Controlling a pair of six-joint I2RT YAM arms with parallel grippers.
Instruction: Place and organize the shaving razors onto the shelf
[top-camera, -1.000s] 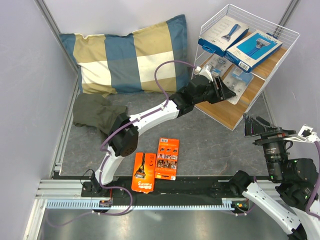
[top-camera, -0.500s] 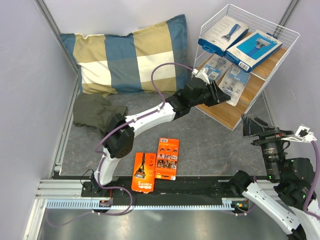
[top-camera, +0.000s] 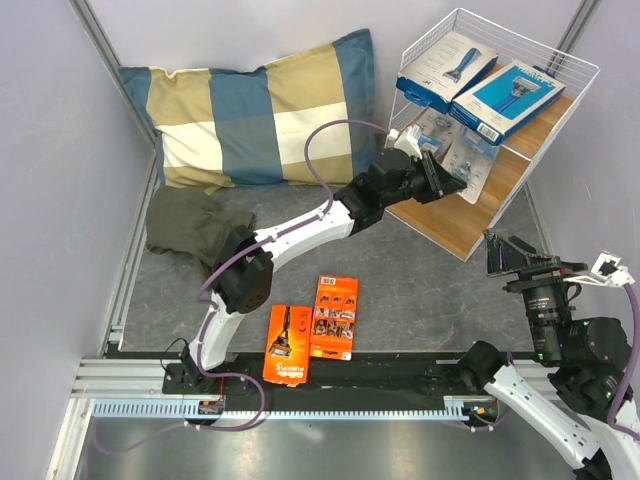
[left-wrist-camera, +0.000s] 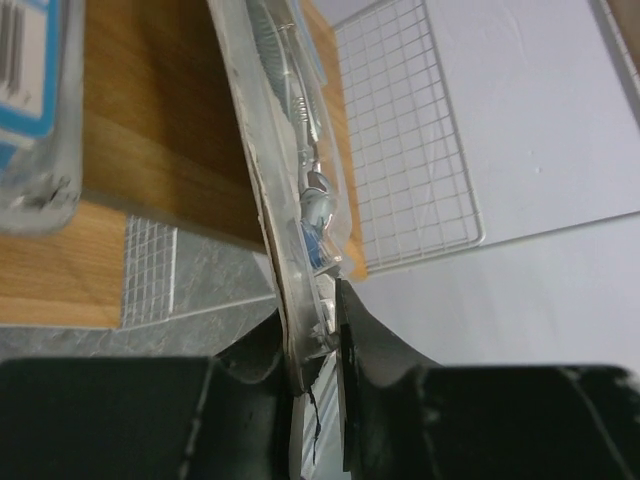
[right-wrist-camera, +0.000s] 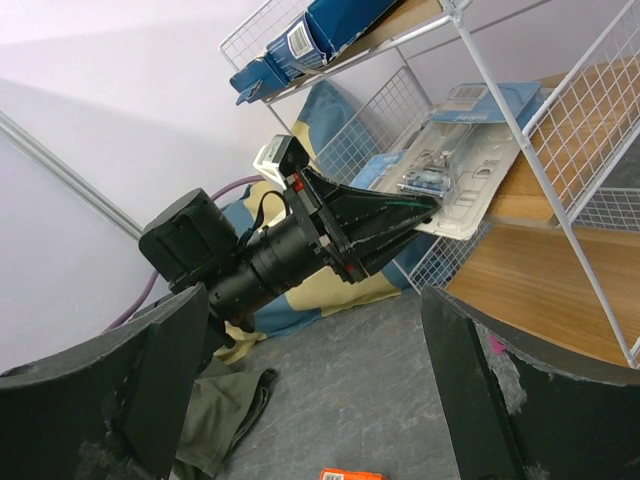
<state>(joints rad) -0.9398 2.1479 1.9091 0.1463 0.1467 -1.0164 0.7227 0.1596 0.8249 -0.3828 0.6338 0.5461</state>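
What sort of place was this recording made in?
Probably a lab robot cell staged as a shop shelf: plain pale enclosure walls, an aluminium mounting rail, and a white wire rack with wooden boards holding blue razor boxes.

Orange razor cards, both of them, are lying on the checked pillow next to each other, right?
Not quite. Both orange razor cards do lie next to each other, but they are on the grey table, close to the arm bases. They are not on the checked pillow, which sits far back by the wall with nothing on it. The top external view shows this.
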